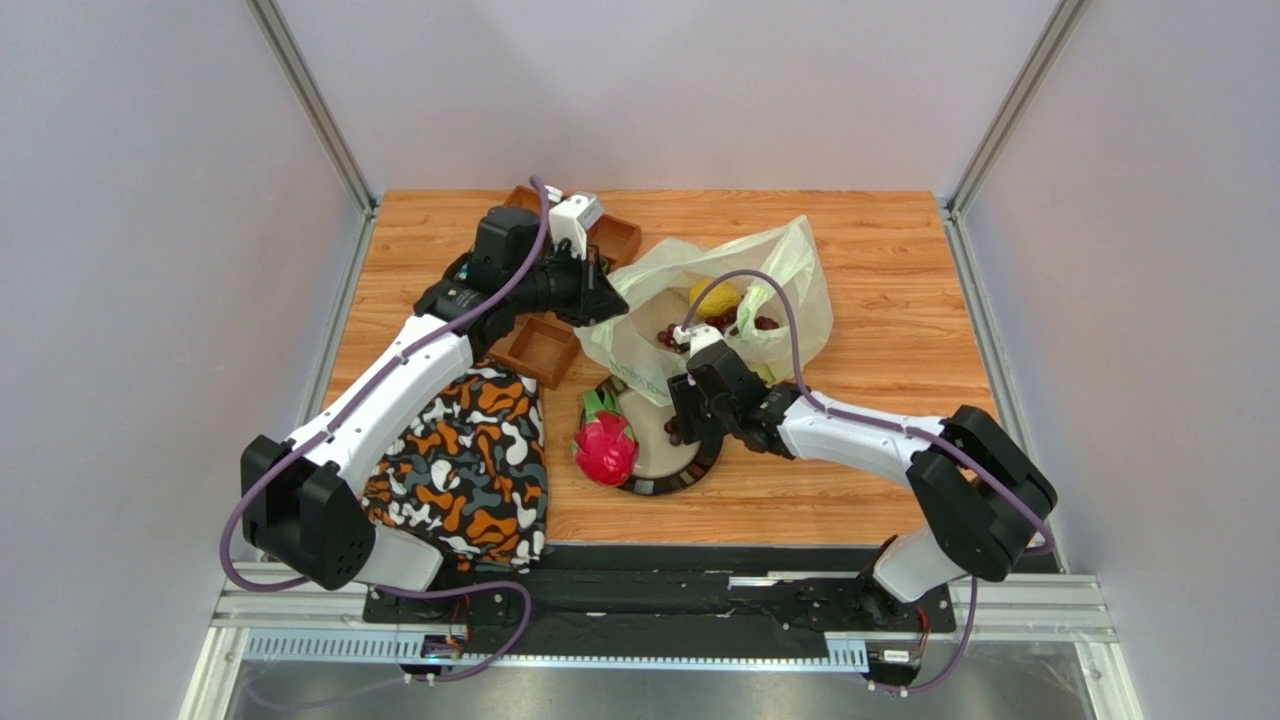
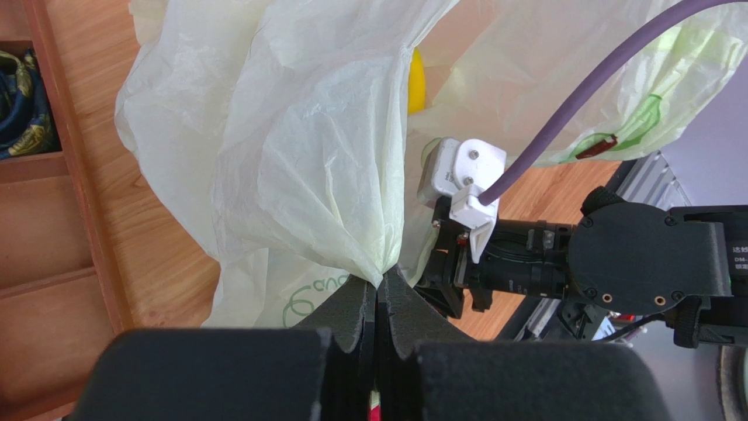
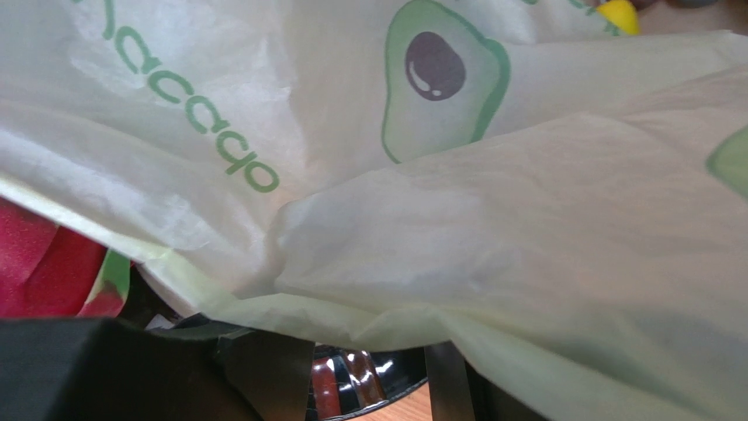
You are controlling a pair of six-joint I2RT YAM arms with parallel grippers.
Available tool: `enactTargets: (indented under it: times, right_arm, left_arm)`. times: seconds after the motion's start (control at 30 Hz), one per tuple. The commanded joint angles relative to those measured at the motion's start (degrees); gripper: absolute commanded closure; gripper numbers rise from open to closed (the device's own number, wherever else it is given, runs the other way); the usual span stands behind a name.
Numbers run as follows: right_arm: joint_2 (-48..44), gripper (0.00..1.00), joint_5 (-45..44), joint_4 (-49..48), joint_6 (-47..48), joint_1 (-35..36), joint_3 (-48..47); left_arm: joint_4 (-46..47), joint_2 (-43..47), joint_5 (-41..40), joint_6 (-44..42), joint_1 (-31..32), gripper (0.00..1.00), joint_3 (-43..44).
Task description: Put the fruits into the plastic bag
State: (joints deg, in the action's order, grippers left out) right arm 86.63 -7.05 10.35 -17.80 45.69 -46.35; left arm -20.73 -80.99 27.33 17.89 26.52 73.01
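The left gripper is pinching a gathered edge of the large thin translucent pale yellow-green plastic bag with green avocado prints, its jaws pressing fully together on the film; the bag is lying on the wooden table between the two grippers, its mouth opening toward the right arm. The right gripper is sitting at the bag's near edge with its jaws standing partly apart; the film is draping over its fingers, with nothing pinched between them. The dark purple grape bunch and a yellow fruit are showing inside the bag, just beyond that gripper. The pink-red dragon fruit with green scales is lying outside the bag, on a round black plate, just left of the right gripper. An orange-black-white patterned cloth is lying under the left arm.
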Motion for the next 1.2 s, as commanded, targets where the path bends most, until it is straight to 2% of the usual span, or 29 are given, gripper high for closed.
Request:
enactTargets:
  times: [0.0, 0.13, 0.27, 0.57, 0.73, 1.0, 1.17]
  right_arm:
    - [0.8, 0.54, 3.6, -4.2, -1.4, 0.0, -2.3]
    - [1.3, 0.55, 3.5, -4.5, -1.5, 0.1, -2.2]
    - [2.4, 0.61, 3.9, -5.2, -1.4, 0.0, -2.0]
    - [1.6, 0.77, 4.0, -5.1, -1.1, 0.0, -1.9]
    - [-0.4, 0.91, 4.7, -4.6, 0.0, 0.0, -1.3]
    - [-9.5, 1.00, 6.3, -4.3, 4.5, 4.0, 0.3]
    - [-17.1, 1.00, 13.9, -3.8, 6.5, 6.2, -0.3]
  left_arm:
    - [1.7, 1.7, 0.7, 0.4, -0.2, 1.00, 0.0]
    - [1.8, 1.6, 0.7, 0.6, -0.2, 1.00, 0.0]
    - [1.9, 1.5, 0.8, 0.6, -0.2, 1.00, 0.1]
    - [1.7, 1.7, 0.5, 0.5, -0.2, 1.00, 0.1]
    - [1.7, 1.5, 0.7, 0.5, -0.2, 1.00, 0.1]
    - [1.7, 1.7, 0.6, 0.6, -0.2, 1.00, 0.1]
    - [1.8, 1.7, 0.8, 0.7, -0.2, 1.00, 0.0]
